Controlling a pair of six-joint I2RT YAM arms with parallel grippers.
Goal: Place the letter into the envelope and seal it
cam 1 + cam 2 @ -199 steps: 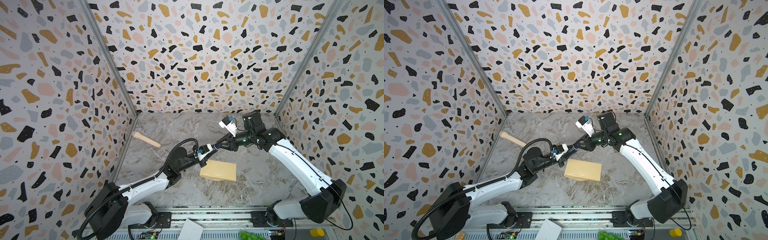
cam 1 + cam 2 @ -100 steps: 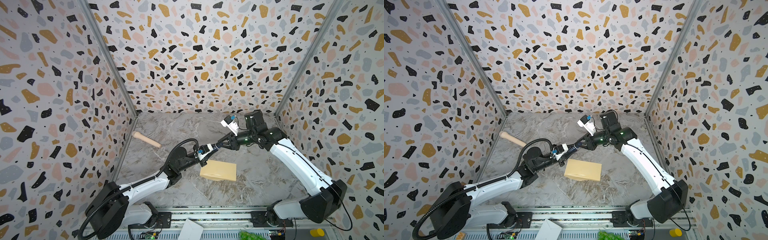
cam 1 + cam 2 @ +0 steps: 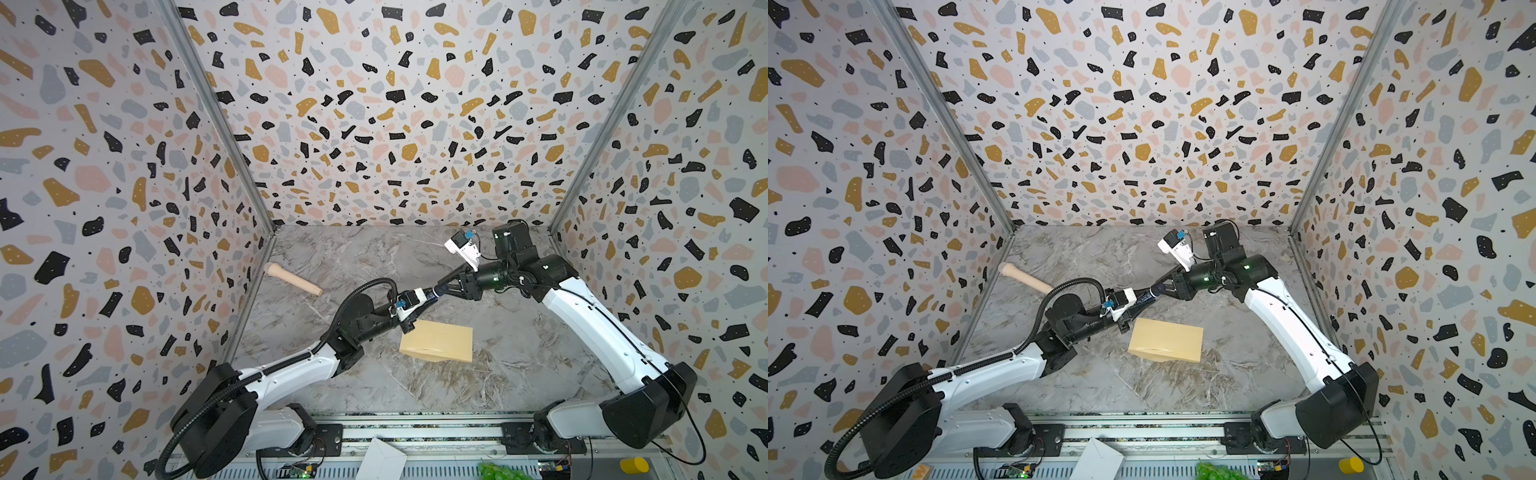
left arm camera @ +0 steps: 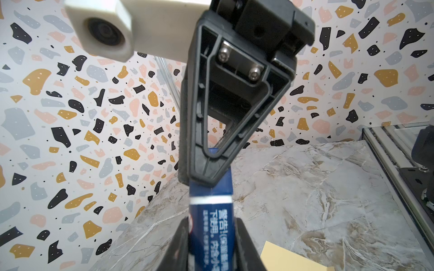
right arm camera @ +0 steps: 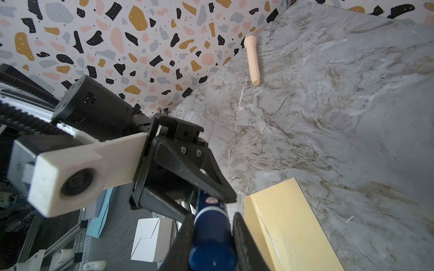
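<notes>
The tan envelope [image 3: 440, 343] [image 3: 1169, 340] lies flat on the marble floor, also showing in the left wrist view [image 4: 288, 258] and the right wrist view [image 5: 288, 223]. The letter is hidden. Above the envelope's far left corner, both grippers hold one blue glue stick [image 3: 432, 292] [image 3: 1144, 297] in the air, end to end. My left gripper [image 3: 424, 296] [image 4: 211, 223] is shut on the printed body [image 4: 210, 234]. My right gripper [image 3: 442, 288] [image 5: 212, 220] is shut on the end beyond the white ring [image 5: 212, 237]. Their fingertips nearly meet.
A pale wooden stick [image 3: 293, 279] [image 3: 1025, 277] [image 5: 252, 58] lies near the far left wall. Patterned walls close in the floor on three sides. A white box [image 5: 150, 241] and clutter sit beyond the front rail [image 3: 415, 432].
The right arm's wrist has shifted very slightly to the right. Both grips on the glue stick look the same, and the envelope has not moved.
</notes>
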